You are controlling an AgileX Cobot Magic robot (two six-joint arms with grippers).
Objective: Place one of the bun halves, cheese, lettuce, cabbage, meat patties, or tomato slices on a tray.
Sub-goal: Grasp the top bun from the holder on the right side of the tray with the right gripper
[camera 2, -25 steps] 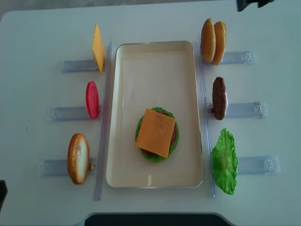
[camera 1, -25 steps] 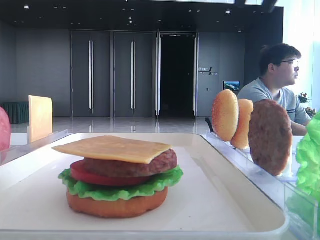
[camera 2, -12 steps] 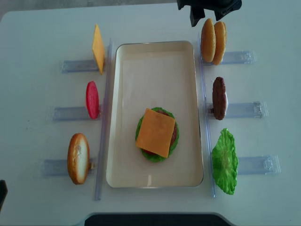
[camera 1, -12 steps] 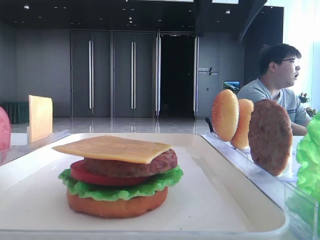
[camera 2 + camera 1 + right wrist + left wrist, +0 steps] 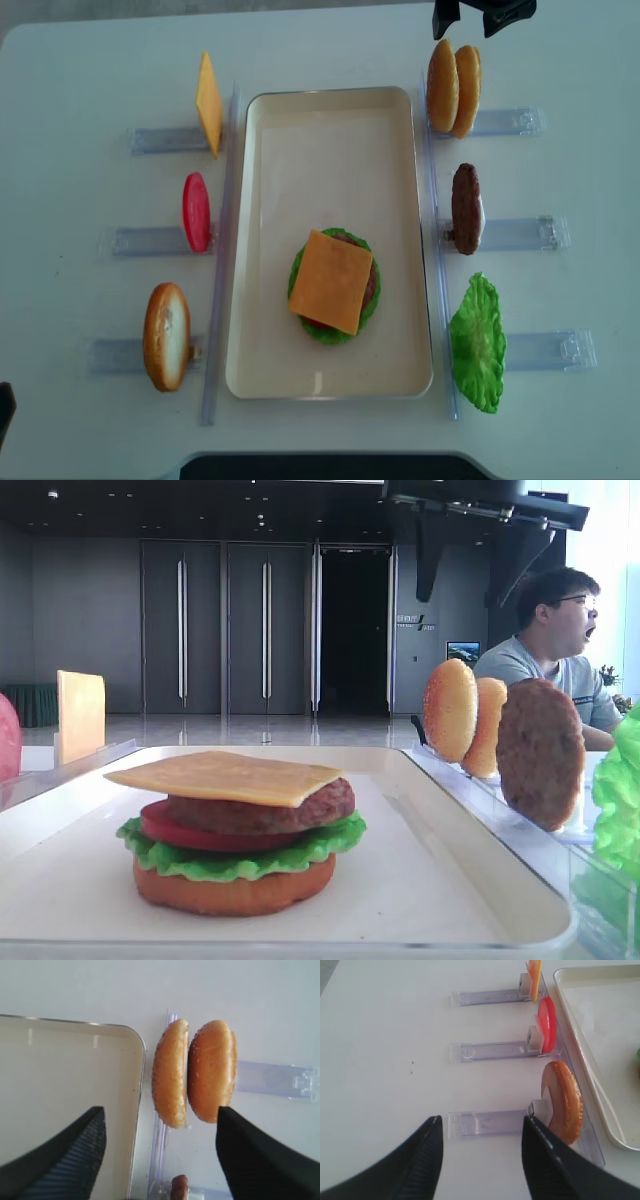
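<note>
The domed golden-tan sesame-speckled toy top bun [image 5: 170, 1073] stands on edge touching a more orange bun half [image 5: 212, 1071] on a clear plastic rack [image 5: 505, 122] just off the far right corner of the large white rounded-corner tray [image 5: 330, 140]. The black right gripper [image 5: 160, 1152] hovers over this pair with fingers spread wide, holding nothing, one fingertip [image 5: 75, 1150] over the tray and the other beside the orange bun. A stacked toy burger topped with a yellow-orange cheese square [image 5: 331, 281] sits near the tray's near edge, while the left gripper [image 5: 480, 1155] hangs wide open and empty above the white table [image 5: 80, 90] by the near left rack.
</note>
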